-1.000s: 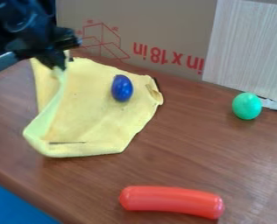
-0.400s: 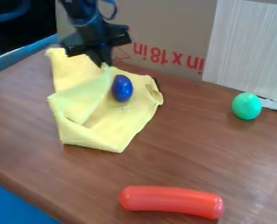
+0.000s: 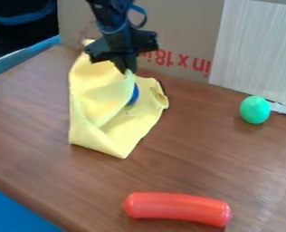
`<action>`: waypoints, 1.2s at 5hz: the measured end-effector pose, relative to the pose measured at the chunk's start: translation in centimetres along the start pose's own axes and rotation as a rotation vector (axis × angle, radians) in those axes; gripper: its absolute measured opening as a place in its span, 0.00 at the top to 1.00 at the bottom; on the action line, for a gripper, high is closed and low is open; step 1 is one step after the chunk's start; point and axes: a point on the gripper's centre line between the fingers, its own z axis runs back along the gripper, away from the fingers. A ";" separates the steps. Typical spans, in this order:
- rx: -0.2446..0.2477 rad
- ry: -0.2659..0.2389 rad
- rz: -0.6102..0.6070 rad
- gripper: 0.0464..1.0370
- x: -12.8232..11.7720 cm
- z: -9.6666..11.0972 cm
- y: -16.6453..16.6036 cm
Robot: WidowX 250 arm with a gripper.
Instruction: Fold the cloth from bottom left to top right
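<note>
Holding the yellow cloth (image 3: 100, 97) by its lifted edge

We see the gripper (image 3: 127, 70) pinched nearly closed on it, at upper left of the table (image 3: 188, 149). The right corner (image 3: 153, 95) lies rightward and slightly below the fingertips; we judge the fold must cross the blue egg (image 3: 134, 95).

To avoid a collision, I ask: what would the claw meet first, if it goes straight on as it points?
The claw points down, with the yellow cloth pinched at its tips. Beyond that held fold, it would probably meet the blue egg first, or cloth beside it; depth is unclear.
</note>
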 end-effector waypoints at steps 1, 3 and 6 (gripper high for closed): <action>0.009 -0.002 -0.016 0.94 -0.2 -0.5 -0.8; 0.025 0.022 -0.012 0.45 0.5 -0.3 -1.7; -0.034 0.319 -0.189 0.04 3.1 1.6 -2.9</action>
